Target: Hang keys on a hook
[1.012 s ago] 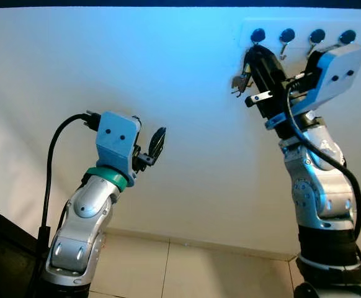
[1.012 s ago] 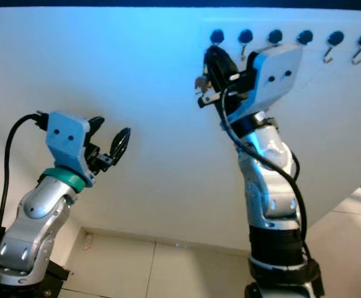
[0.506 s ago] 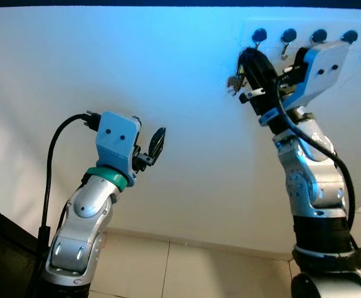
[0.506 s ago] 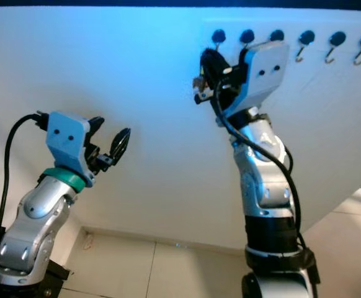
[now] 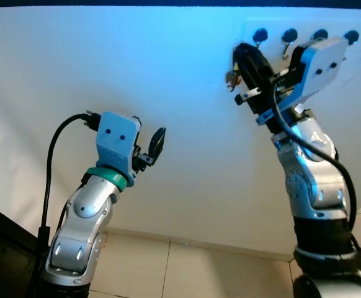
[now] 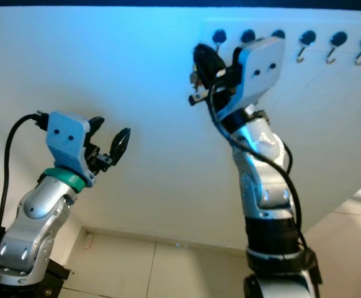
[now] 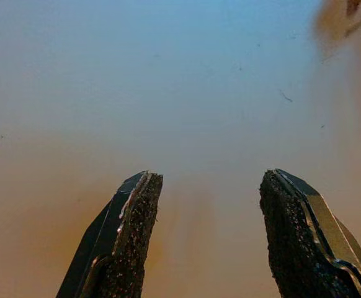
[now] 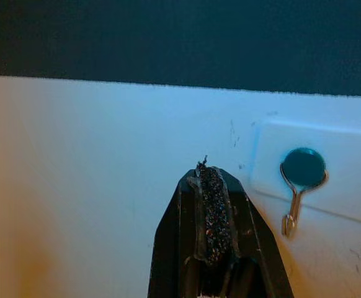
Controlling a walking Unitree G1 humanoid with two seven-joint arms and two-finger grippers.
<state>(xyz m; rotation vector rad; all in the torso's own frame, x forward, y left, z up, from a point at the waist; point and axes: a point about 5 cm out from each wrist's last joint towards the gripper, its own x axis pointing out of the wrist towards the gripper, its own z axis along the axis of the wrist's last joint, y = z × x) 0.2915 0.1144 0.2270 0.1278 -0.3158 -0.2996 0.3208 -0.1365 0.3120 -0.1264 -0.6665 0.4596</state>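
A white rack (image 6: 329,28) carries a row of dark round hooks (image 6: 307,38) high on the wall at the right. My right gripper (image 5: 244,57) is raised just left of and slightly below the leftmost hook (image 5: 260,35), shut on a small bunch of metal keys (image 5: 231,78) that dangles from its fingers. In the right wrist view the shut fingers (image 8: 210,205) point at the wall, with a dark knob and its metal hook (image 8: 299,177) beside them. My left gripper (image 5: 157,141) is held lower at the left, open and holding nothing, its pads (image 7: 137,211) facing bare wall.
A plain white wall (image 5: 187,155) fills the scene, meeting a tiled floor (image 5: 187,267) along a skirting line. A dark object (image 5: 0,254) stands at the lower left by my left arm. Several more hooks (image 6: 337,38) run to the right of my right arm.
My right gripper has moved left and a little up with the keys, from under the leftmost hook to just left of it. The left arm has not moved.
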